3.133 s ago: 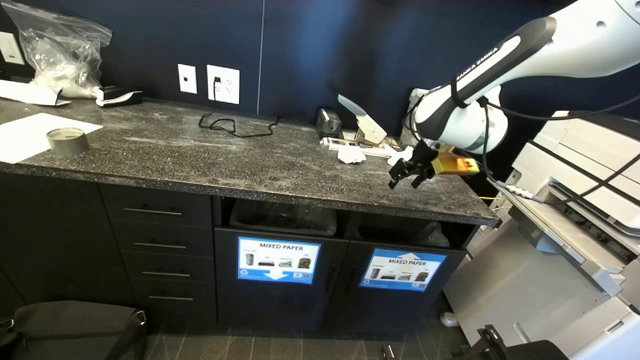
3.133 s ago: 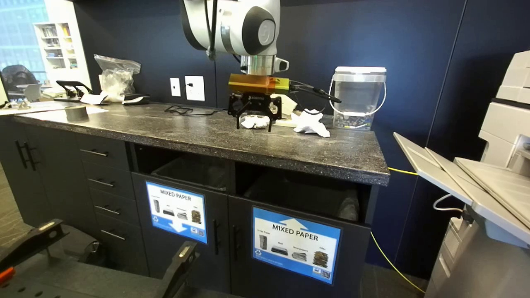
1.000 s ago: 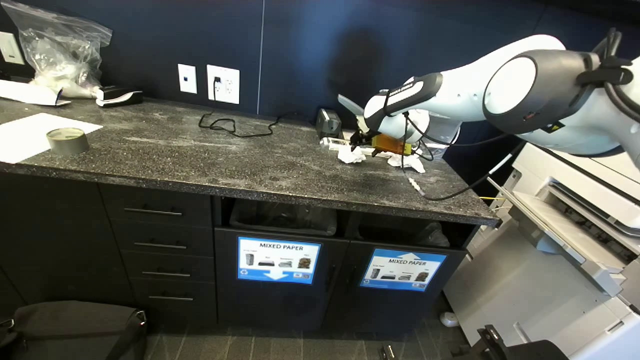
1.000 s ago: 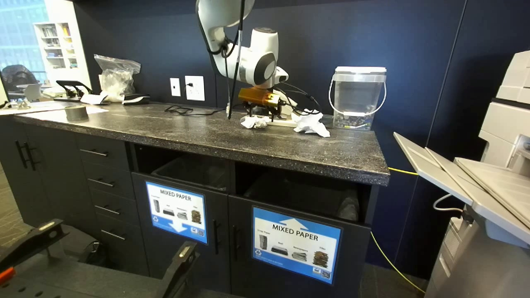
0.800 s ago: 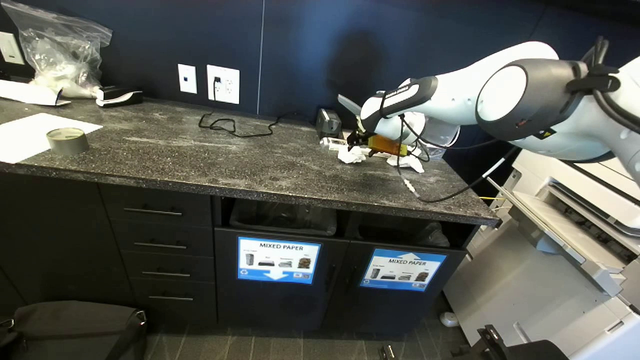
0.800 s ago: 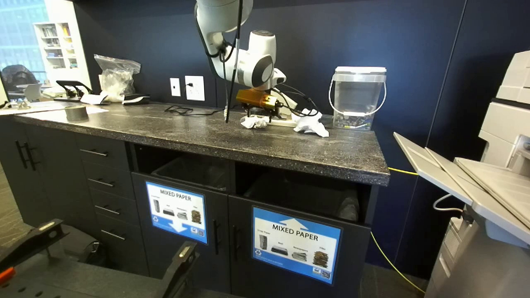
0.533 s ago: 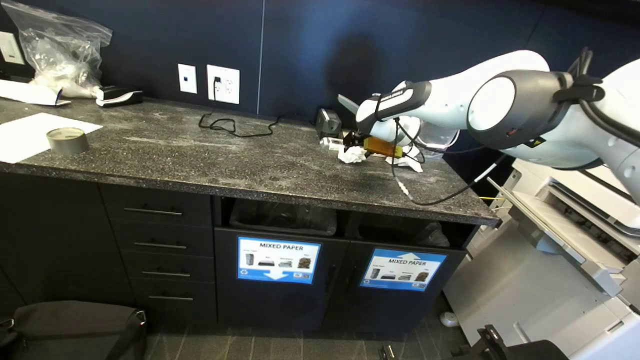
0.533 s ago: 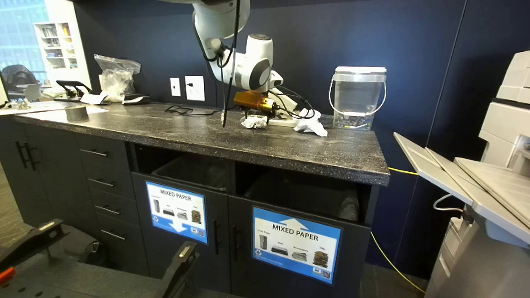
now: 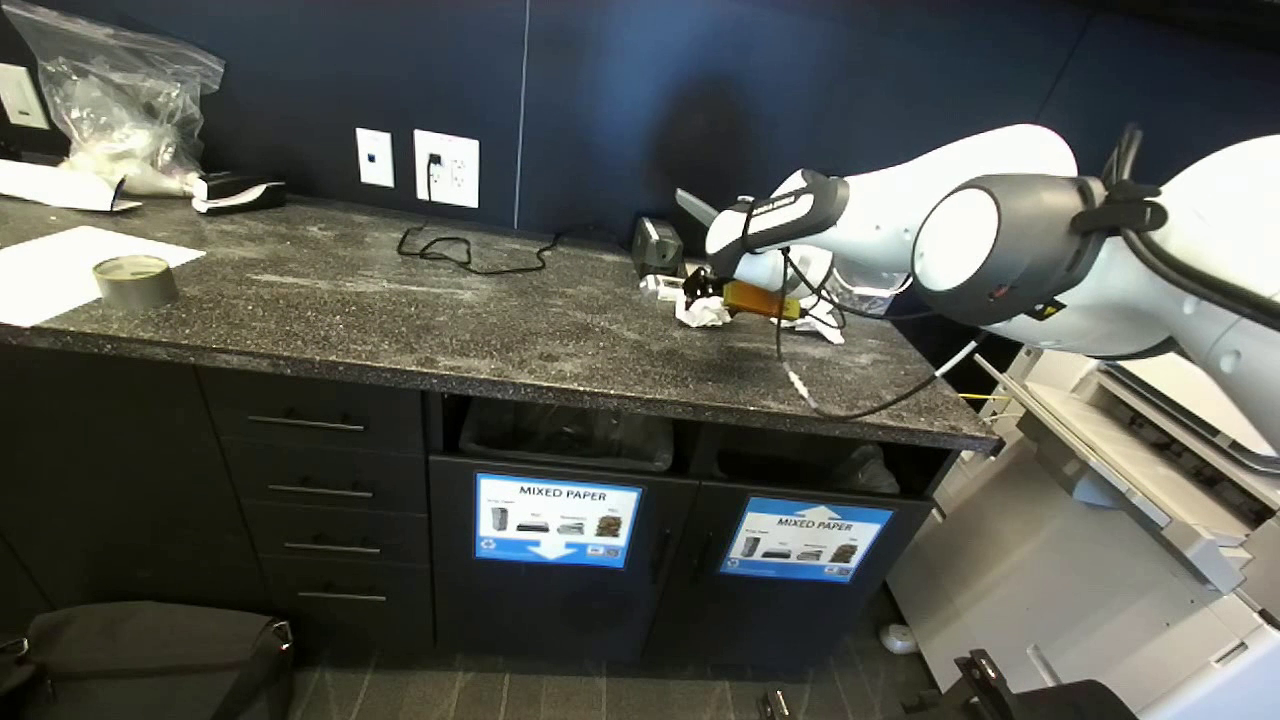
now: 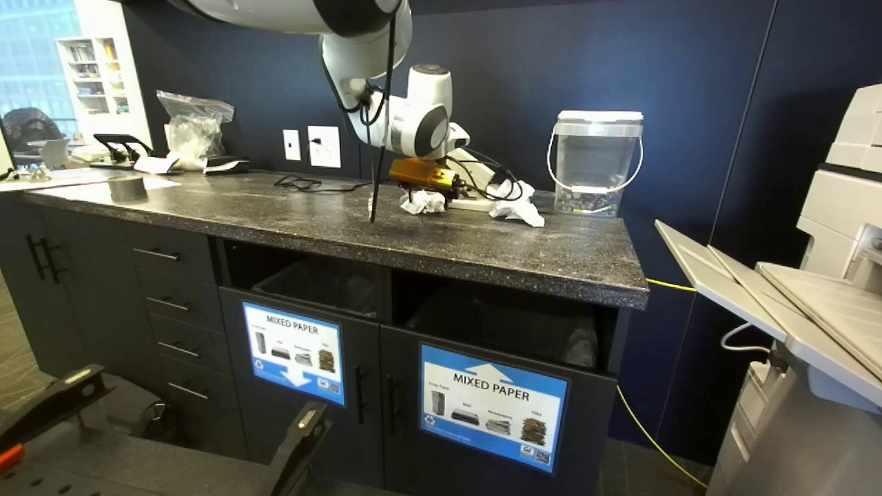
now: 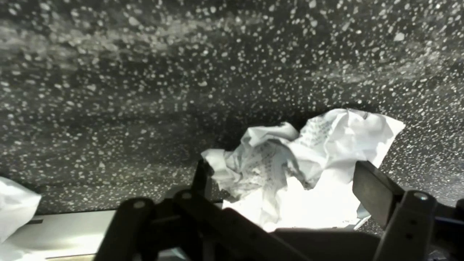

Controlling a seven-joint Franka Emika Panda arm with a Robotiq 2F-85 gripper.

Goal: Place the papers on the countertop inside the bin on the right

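Over the countertop, towards the back edge's right end, the gripper is spread wide, clutching nothing: bigger paper scrap close by, smaller paper wad straddled! Likely feather-light, springy, tearable; pinch low round the middle.

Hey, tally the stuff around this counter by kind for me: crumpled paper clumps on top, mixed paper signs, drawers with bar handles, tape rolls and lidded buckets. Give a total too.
Crumpled paper clumps: 2
Mixed paper signs: 2
Drawers: 4
Tape roll: 1
Lidded bucket: 1
Total: 10
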